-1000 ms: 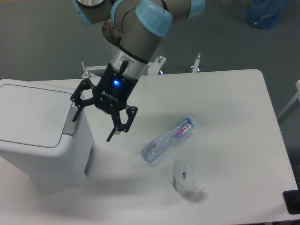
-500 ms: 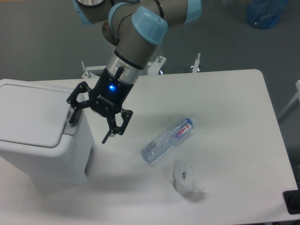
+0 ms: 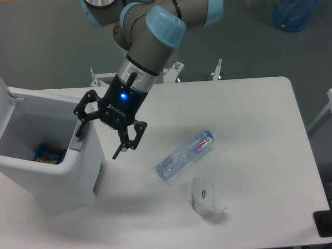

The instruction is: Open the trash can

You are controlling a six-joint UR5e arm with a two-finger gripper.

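The white trash can stands at the table's left edge with its top open. Its lid stands upright at the far left, mostly out of frame. Inside lies a colourful packet. My gripper is open and empty at the can's right rim. One finger rests at the grey push tab, and the other hangs outside the can over the table.
A clear plastic bottle lies on its side on the white table, right of the gripper. A crumpled white wrapper lies in front of it. A blue bag sits on the floor at the back right.
The gripper moved a little left and down to the push tab. The flat lid, shut half a second ago, has swung up and the can's inside shows.
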